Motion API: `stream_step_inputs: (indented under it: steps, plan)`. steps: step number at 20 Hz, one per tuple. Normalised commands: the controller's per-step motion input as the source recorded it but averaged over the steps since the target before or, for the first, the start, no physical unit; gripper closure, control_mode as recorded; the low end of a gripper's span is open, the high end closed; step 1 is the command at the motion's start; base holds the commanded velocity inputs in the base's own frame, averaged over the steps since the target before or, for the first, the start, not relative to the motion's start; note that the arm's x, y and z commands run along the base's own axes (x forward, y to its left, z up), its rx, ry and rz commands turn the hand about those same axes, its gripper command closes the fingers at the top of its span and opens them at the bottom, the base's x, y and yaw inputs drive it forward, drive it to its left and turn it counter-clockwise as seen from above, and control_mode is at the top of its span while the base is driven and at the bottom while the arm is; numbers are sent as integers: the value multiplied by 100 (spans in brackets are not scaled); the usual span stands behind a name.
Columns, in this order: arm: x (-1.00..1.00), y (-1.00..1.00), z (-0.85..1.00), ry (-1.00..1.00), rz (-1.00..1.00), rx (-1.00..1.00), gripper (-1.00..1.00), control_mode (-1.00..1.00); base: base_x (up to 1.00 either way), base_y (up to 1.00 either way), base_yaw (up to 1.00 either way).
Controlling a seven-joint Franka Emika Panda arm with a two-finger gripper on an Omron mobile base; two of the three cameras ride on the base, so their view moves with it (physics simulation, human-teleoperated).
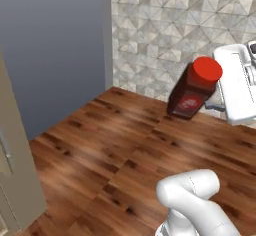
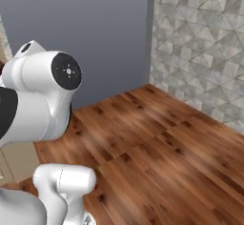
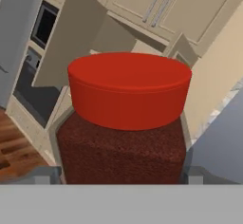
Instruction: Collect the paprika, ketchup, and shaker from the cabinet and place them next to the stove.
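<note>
One squarish speckled paprika (image 3: 124, 123) jar (glossy round red cap) sits clamped in the wide-spread pincer (image 3: 121, 174).

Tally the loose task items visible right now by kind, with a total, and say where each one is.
Paprika jars: 1, the paprika, tilted in mid-air above the wood floor, held in the gripper.
Ketchup bottles: 0 visible.
Shakers: 0 visible.
Total: 1

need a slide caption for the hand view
Paprika jar held between the gripper fingers, kitchen cabinets behind.
</note>
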Motion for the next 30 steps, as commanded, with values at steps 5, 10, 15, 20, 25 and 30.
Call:
stream_step_inputs:
  steps: [5,10,15,20,25,30]
  plan:
    - [0,0,0,0,0,0,100,100,-6,-93,-34]
    - [0,0,0,0,0,0,100,100,0,-82,-37]
    - [0,0,0,0,0,0,100,100,18,-59,-43]
    - [0,0,0,0,0,0,100,100,42,-37,-47]
    - [0,0,0,0,0,0,100,100,59,-30,-46]
    - [0,0,0,0,0,0,100,100,63,-56,-39]
